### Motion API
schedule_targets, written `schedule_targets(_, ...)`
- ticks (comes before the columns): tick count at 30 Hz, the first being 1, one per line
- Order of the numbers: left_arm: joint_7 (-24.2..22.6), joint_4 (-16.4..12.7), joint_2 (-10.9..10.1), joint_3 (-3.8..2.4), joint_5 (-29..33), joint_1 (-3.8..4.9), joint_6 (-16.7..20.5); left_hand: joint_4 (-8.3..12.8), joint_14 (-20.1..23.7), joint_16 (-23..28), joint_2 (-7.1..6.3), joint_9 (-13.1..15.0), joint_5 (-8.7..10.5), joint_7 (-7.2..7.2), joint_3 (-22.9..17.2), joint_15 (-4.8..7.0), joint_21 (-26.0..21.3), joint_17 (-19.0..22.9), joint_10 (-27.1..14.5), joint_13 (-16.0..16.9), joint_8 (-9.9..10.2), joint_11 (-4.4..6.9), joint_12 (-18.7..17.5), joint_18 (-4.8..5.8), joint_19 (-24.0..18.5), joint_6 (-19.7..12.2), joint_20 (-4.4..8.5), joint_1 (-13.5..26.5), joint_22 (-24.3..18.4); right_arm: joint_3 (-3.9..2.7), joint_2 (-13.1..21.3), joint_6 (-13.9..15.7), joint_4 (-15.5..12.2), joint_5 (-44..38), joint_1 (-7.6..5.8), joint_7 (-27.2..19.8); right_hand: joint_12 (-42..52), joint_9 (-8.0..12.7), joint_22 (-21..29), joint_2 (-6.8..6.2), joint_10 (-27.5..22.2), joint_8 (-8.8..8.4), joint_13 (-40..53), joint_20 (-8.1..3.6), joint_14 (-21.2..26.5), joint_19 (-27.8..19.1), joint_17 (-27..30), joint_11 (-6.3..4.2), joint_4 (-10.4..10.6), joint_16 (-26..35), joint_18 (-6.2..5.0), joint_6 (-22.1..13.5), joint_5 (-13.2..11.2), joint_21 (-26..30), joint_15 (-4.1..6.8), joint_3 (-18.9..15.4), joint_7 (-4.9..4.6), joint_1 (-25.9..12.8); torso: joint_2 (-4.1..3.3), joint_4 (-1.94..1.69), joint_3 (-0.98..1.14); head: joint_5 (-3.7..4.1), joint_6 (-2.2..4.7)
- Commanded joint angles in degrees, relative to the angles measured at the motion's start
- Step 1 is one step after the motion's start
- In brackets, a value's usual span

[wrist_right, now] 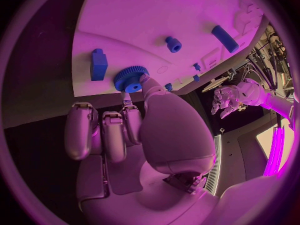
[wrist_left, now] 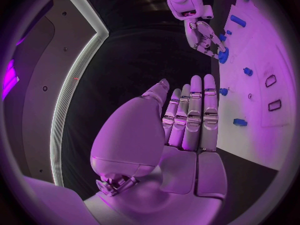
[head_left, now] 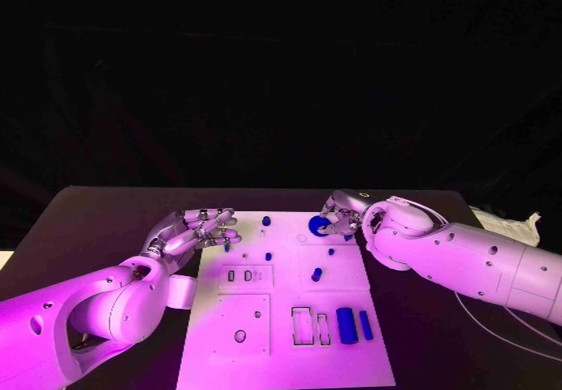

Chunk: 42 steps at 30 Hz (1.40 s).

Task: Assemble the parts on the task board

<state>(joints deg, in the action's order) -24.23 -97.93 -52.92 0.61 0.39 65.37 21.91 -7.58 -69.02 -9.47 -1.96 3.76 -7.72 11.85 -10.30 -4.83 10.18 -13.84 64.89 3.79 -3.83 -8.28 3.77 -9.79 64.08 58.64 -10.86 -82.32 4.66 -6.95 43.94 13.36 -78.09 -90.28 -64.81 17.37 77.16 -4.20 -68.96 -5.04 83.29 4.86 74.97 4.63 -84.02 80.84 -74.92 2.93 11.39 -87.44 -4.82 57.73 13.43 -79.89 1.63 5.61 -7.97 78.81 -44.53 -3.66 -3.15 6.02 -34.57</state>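
The white task board (head_left: 287,357) lies in the middle of the black table. At the board's far right, my right hand (head_left: 342,216) pinches a blue gear (head_left: 316,223) between thumb and fingertips. The right wrist view shows that gear (wrist_right: 131,79) at the thumb tip, just over the task board (wrist_right: 137,15) near its edge. In the left wrist view the gear (wrist_left: 223,55) sits within the fingers of the right hand (wrist_left: 203,35). My left hand (head_left: 199,229) hovers at the board's far left edge and holds nothing. Its fingers (wrist_left: 195,112) are stretched out.
Small blue pegs (head_left: 265,220) (head_left: 268,256) (head_left: 316,275) stand or lie on the board. A thick blue cylinder (head_left: 347,325) and a thinner bar (head_left: 365,325) lie near the front right, beside rectangular slots (head_left: 302,327). A blue block (wrist_right: 99,64) lies next to the gear.
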Motion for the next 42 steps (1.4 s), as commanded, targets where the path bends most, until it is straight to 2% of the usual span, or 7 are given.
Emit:
schedule_targets(1,0.1,-0.1,0.2,-0.04,-0.1,0.06,-1.5,0.1,0.2,0.2,-0.38,-0.1,0.02,0.15,-0.3,-0.21,-0.3,-0.1,-0.4,-0.1,0.2,-0.13,-0.2,-0.49,0.3,-0.4,-0.09,0.0,-0.1,0.10,-0.1,-2.4,0.3,-0.9,0.14,-0.1,0.4,-0.1,-0.2,0.68,0.4,0.31,4.1,-0.08,-5.0,0.3,-9.8,-0.13,-0.1,-0.3,0.68,0.7,0.2,-0.3,-0.19,0.4,0.10,0.4,0.00,-0.02,-0.02,0.04,-0.12)
schedule_targets(5,0.1,-0.1,0.2,-0.04,-0.1,0.05,-1.5,0.2,0.2,0.3,-0.40,-0.1,0.02,0.17,-0.4,-0.23,-0.3,-0.1,-0.4,-0.1,0.2,-0.15,-0.2,-0.49,0.3,-0.5,-0.10,0.0,-0.1,0.10,-0.1,-2.2,0.3,-1.4,0.17,-0.3,0.8,-0.3,-0.5,1.07,0.6,0.79,4.5,-0.16,-5.0,0.4,-10.0,-0.38,-0.8,-0.4,0.73,1.9,-0.3,-0.5,-0.01,0.9,0.41,1.1,0.00,0.00,0.01,-0.02,-0.18)
schedule_targets(7,0.1,-0.1,0.1,-0.04,-0.1,0.05,-1.5,0.2,0.2,0.3,-0.40,-0.1,0.02,0.17,-0.4,-0.23,-0.3,-0.1,-0.4,-0.1,0.2,-0.15,-0.2,-0.49,0.3,-0.5,-0.10,0.0,-0.1,0.10,-0.2,-1.3,0.1,-1.7,0.20,-0.3,1.3,-0.5,-0.9,1.74,0.9,1.27,5.1,-0.32,-5.0,0.5,-10.2,-0.73,-1.2,-0.5,0.77,3.2,-1.8,-0.7,0.24,1.7,0.83,1.8,-0.01,0.00,0.01,0.01,-0.18)
schedule_targets(16,0.0,0.0,0.2,-0.04,-0.1,0.05,-1.7,0.2,0.2,0.3,-0.40,-0.1,0.02,0.17,-0.4,-0.23,-0.3,-0.1,-0.4,-0.1,0.2,-0.15,-0.2,-0.49,0.3,-0.5,-0.10,0.0,-0.1,0.10,-0.7,7.6,-2.1,-5.4,0.39,0.5,3.0,-0.6,-1.6,3.02,1.9,1.20,6.7,-0.83,-5.1,0.8,-10.7,-1.17,-1.6,-0.7,0.92,4.1,-1.0,-1.1,0.67,3.9,1.28,2.2,0.00,0.03,0.06,-0.04,-0.03)
schedule_targets(23,0.0,0.3,0.5,-0.03,0.3,0.04,-1.8,0.2,0.2,0.3,-0.40,-0.1,0.02,0.17,-0.4,-0.23,-0.3,-0.1,-0.4,-0.1,0.2,-0.15,-0.2,-0.49,0.3,-0.5,-0.10,0.0,-0.1,0.09,-2.0,12.1,-5.2,-8.0,0.40,2.0,3.1,-0.6,-2.0,3.08,1.9,0.92,6.9,-0.96,-5.1,0.9,-10.7,-1.25,-2.0,-0.7,0.98,4.4,0.4,-1.3,0.75,5.4,1.34,2.3,0.06,-0.41,0.04,-0.16,0.22)
schedule_targets(31,-0.1,0.3,0.5,-0.03,0.3,0.03,-1.9,0.2,0.2,0.3,-0.36,-0.1,0.02,0.19,-0.5,-0.24,-0.4,-0.2,-0.4,-0.1,0.2,-0.16,-0.2,-0.49,0.3,-0.5,-0.11,0.0,-0.1,0.30,-4.9,11.0,-6.9,-9.6,0.41,2.7,3.0,-0.6,-2.1,2.87,1.9,0.78,6.9,-0.97,-5.1,0.9,-10.6,-1.22,-2.1,-0.7,1.01,4.4,0.6,-1.4,0.75,5.7,1.30,2.1,0.02,-0.63,-0.03,-0.29,0.19)
schedule_targets(42,-0.1,0.3,0.6,-0.03,0.4,0.03,-1.9,0.2,0.2,0.3,-0.36,-0.1,0.02,0.19,-0.5,-0.24,-0.4,-0.2,-0.4,-0.1,0.2,-0.16,-0.2,-0.49,0.3,-0.5,-0.11,0.0,-0.1,1.26,-9.2,7.2,-4.7,-9.8,0.97,2.7,2.8,-0.6,-2.1,2.56,1.8,0.59,6.8,-0.96,-5.1,0.9,-10.5,-1.17,-2.0,-0.6,1.01,4.4,0.2,-1.4,0.71,5.9,1.25,1.5,-0.03,-0.79,-0.07,-0.61,-0.16)
